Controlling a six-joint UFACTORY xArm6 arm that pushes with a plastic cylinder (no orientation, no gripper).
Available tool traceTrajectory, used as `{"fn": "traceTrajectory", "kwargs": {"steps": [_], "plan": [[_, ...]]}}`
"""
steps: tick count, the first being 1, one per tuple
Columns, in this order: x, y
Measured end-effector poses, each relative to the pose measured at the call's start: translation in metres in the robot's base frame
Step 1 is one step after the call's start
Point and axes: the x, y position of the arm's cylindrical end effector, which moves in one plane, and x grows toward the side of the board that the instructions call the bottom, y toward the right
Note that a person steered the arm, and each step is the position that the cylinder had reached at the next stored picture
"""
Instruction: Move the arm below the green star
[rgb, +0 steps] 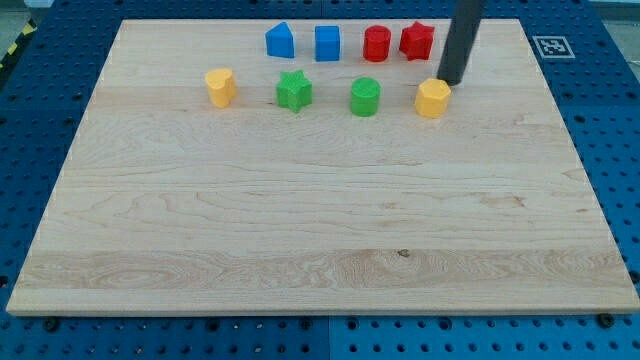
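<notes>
The green star sits on the wooden board in the upper middle, in a row with a yellow block to its left, a green cylinder to its right and a yellow hexagonal block further right. My tip is at the view's upper right, just above and right of the yellow hexagonal block, close to it or touching it. It is far to the right of the green star.
A back row holds a blue pointed block, a blue cube, a red cylinder and a red star. A marker tag lies beyond the board's top right corner. Blue perforated table surrounds the board.
</notes>
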Motion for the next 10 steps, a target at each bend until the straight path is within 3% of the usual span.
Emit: {"fn": "traceTrajectory", "kwargs": {"steps": [3, 4, 5, 6, 10], "plan": [[0.012, 0.037], [0.041, 0.083], [0.102, 0.071], [0.132, 0.01], [0.128, -0.249]]}}
